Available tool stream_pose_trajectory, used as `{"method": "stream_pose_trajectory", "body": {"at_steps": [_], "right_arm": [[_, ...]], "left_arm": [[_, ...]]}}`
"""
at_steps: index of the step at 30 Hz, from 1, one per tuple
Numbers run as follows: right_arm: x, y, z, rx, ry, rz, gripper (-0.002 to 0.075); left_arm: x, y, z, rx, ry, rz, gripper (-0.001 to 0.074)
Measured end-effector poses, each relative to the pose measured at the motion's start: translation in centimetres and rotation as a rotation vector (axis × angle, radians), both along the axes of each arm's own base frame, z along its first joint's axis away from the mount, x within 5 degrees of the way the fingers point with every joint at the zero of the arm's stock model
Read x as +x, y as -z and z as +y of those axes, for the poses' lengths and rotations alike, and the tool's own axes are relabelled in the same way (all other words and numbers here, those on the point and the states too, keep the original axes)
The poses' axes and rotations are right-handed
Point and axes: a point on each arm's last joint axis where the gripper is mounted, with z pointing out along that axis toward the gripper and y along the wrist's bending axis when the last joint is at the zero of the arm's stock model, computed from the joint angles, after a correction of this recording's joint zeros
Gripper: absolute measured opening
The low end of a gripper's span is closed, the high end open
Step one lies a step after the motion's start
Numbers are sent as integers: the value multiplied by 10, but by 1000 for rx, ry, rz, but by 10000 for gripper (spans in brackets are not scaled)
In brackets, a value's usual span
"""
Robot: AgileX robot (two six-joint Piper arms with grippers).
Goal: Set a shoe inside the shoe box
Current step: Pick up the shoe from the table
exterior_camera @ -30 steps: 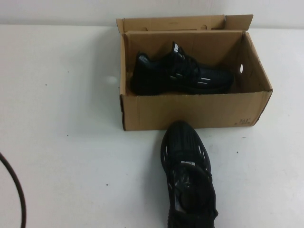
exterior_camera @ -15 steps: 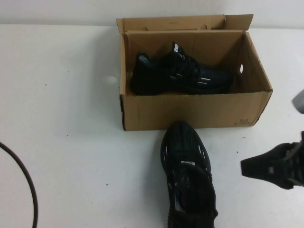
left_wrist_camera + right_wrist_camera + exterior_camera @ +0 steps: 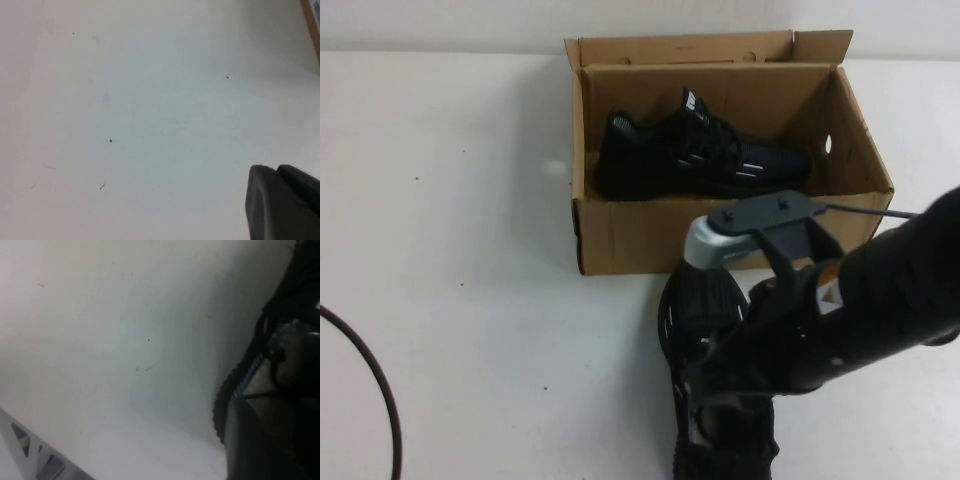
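Observation:
The shoe (image 3: 703, 298), a black knit sneaker, lies on the white table just in front of the shoe box (image 3: 720, 238), toe toward the box. My right gripper (image 3: 718, 378) hangs low over the shoe's laces and collar, reaching in from the right and hiding the shoe's middle. In the right wrist view the shoe (image 3: 292, 347) fills the edge beside my right gripper (image 3: 265, 440). The open brown cardboard box holds a matching black sneaker (image 3: 705, 160). My left gripper (image 3: 278, 171) is shut, empty, over bare table, outside the high view.
A black cable (image 3: 375, 385) curves across the table's near left. The box's lid flap (image 3: 700, 48) stands up at the back. A cardboard corner (image 3: 315, 20) shows at the edge of the left wrist view. White table surface (image 3: 470, 250) stretches left of the box.
My right arm has swept in from the right edge to over the shoe on the table. The cable at the left shifted a little. Both sneakers and the box have not moved.

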Motion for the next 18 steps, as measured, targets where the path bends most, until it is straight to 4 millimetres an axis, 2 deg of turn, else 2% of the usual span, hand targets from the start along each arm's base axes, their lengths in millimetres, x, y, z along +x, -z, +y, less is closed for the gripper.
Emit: {"method": "stream_pose_trajectory", "body": {"at_steps": [5, 7, 14, 18], "right_arm": [[12, 15, 20, -7, 17, 77, 324], [16, 24, 25, -16, 25, 111, 364], [31, 56, 40, -36, 57, 155, 391], [39, 77, 47, -65, 68, 179, 366]], "left_arm": [[-1, 1, 0, 2, -1, 10, -4], [-1, 1, 0, 2, -1, 14, -4], [-1, 2, 0, 1, -1, 22, -4], [-2, 2, 0, 2, -1, 27, -4]]}}
